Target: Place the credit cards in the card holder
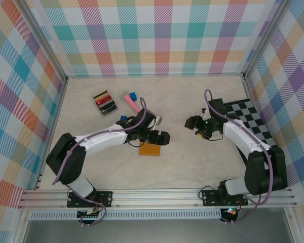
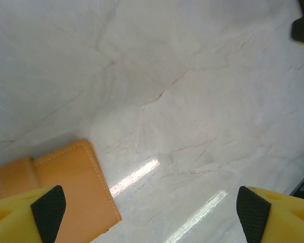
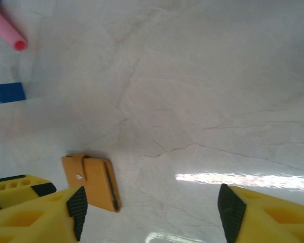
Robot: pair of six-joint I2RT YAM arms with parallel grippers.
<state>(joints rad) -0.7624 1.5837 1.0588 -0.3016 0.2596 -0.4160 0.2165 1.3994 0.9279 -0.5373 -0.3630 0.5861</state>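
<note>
Jaws apart near card holder (image 1: pixel 150 149)

Partly off-frame: card holder (image 2: pixel 73 174)

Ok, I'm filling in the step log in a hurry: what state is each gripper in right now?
Left gripper: open, holding nothing; the wallet lies just beside it.
Right gripper: open, holding nothing.

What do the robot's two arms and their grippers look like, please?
The left arm and right arm have white links and black joints, each trailed by a purple cable. The left gripper and right gripper have yellow fingers with black textured pads.
</note>
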